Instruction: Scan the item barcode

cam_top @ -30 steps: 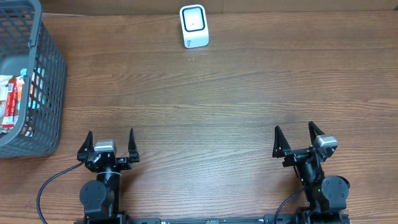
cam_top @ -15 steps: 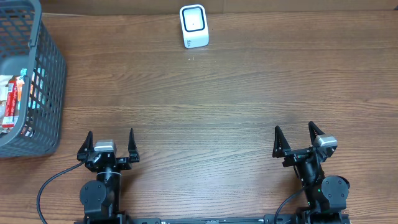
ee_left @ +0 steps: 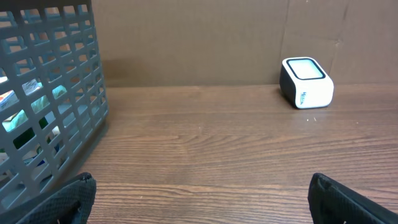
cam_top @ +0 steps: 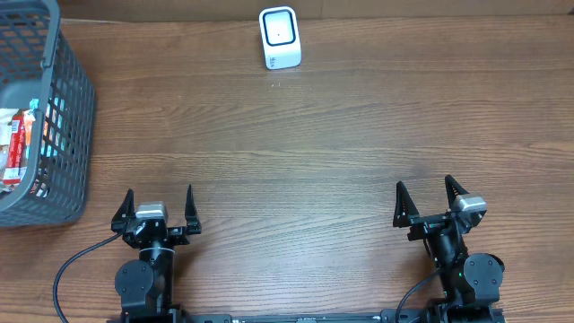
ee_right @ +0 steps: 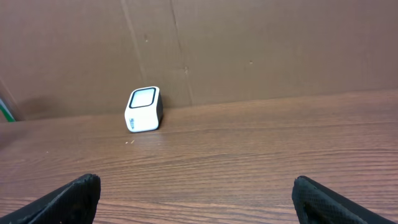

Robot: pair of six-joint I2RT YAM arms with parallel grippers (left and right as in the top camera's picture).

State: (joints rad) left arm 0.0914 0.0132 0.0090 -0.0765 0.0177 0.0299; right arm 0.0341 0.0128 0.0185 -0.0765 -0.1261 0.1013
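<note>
Worktop (cam_top: 314,135) status: nothing started. My left fingers (cam_top: 128,205) and right fingers (cam_top: 401,202) are spread, empty; item (cam_top: 16,144) lies in basket (cam_top: 76,108) left of them, scanner (cam_top: 279,38) ahead; pickup and scan outstanding

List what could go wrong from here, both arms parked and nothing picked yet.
1. The packets lie low in the basket. Going in, the open left gripper could catch the mesh wall or shove the basket.
2. The packets overlap, so it may grab two. No barcode shows from here, so the wrong face may meet the scanner.
3. The scanner stands loose at the far edge; a carried packet could knock it.
</note>
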